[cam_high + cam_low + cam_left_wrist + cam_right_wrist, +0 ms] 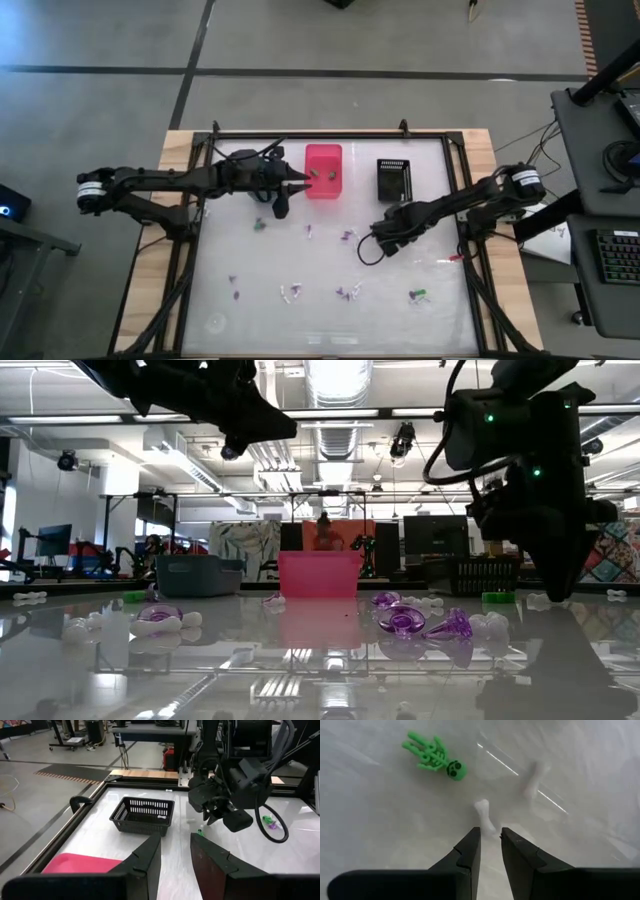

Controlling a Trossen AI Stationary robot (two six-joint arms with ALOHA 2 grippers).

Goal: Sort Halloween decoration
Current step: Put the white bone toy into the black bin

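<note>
- Two right gripper (pixel 490 845) fingers stand a little apart, empty, just above a white bone (pixel 485 815). I would drop straight down and pinch its thin middle.
- A green skeleton (pixel 436 756) lies near it.
- The left gripper (pixel 297 181), a little apart and empty, waits by the pink bin (pixel 323 170).
- Other trinkets (pixel 348 291) dot the shiny table (pixel 250 320).
- Far off, a big workshop.

A robotics lab or workshop: exposed ceiling ducts (pixel 335 435) and strip lights (pixel 340 378) at the low view's top, workbenches with monitors (pixel 52 540) at left, taped concrete floor (pixel 300 45) around the table (pixel 175 150).
</note>
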